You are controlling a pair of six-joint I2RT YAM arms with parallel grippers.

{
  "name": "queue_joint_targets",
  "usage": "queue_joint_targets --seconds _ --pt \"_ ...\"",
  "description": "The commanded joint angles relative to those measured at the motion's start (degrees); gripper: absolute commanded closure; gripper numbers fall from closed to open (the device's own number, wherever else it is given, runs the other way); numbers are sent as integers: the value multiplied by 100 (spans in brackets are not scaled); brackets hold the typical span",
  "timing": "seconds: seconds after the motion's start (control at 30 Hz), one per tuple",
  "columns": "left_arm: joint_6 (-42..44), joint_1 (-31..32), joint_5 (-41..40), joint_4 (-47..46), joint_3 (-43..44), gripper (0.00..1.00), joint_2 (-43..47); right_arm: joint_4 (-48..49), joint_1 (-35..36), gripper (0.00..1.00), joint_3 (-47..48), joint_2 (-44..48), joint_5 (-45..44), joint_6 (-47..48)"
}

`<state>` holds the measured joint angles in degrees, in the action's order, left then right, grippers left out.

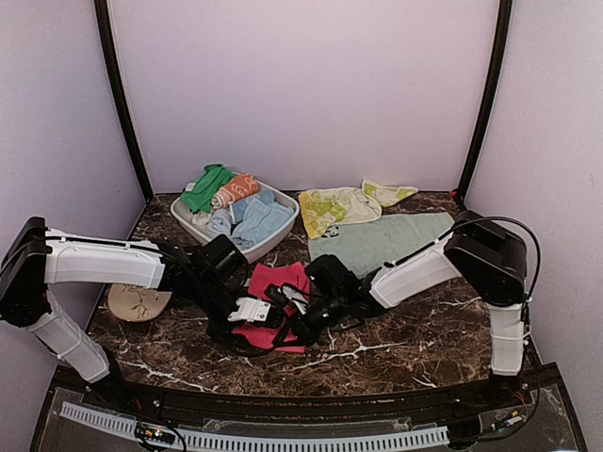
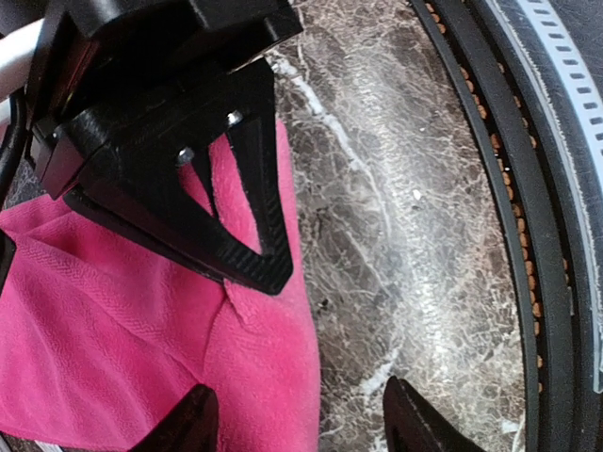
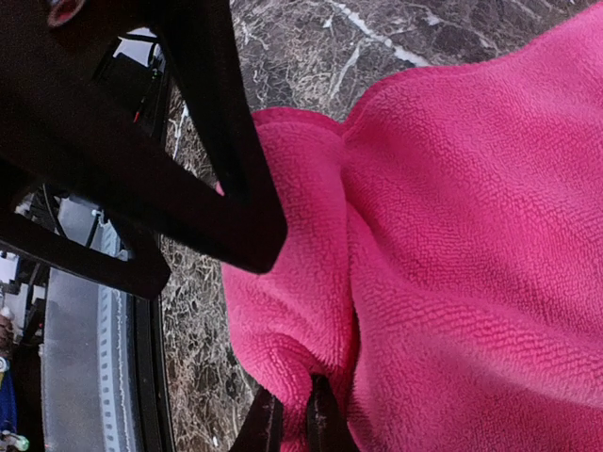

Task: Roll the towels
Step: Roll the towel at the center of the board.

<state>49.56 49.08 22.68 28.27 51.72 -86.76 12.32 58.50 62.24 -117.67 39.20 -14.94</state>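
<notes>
Top external, right jaws pinching pink towel (image 1: 287, 276), left jaws apart over it, tub (image 1: 185, 222) behind.

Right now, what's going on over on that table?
Both arms are working the pink towel at the front of the marble table. The right arm has its jaws shut on a fold of it. The left arm has its jaws open over the towel's edge. The mint towel and yellow-lime towel lie unrolled behind.
</notes>
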Motion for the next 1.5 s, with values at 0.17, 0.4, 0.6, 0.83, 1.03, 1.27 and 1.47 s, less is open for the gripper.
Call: queue_joint_targets --seconds 0.17,0.4,0.6,0.83,1.03,1.27,1.47 --pt "-30 65 -357 -652 -390 46 -288 -480 -126 100 234 -455 488 -1138" --pt "-188 47 -685 -822 -461 69 -568 -34 -202 99 43 -288 424 -1480" --pt "-637 -377 -3 -535 -294 100 -698 831 -234 69 -732 344 -183 -1315" --pt "-726 -806 1278 535 227 100 -1037 1561 -163 1 -1991 1985 -2309 -365" --pt "-551 -869 1871 1313 646 100 -1408 1591 189 0 -2783 3797 -5589 -38" --pt "-503 -1035 2405 1715 1028 100 -1813 2255 45 3 -3909 4945 -5724 27" --pt "-454 -1280 2670 2111 1411 100 -2429 1966 1837 16 -3579 4065 -6763 3103"
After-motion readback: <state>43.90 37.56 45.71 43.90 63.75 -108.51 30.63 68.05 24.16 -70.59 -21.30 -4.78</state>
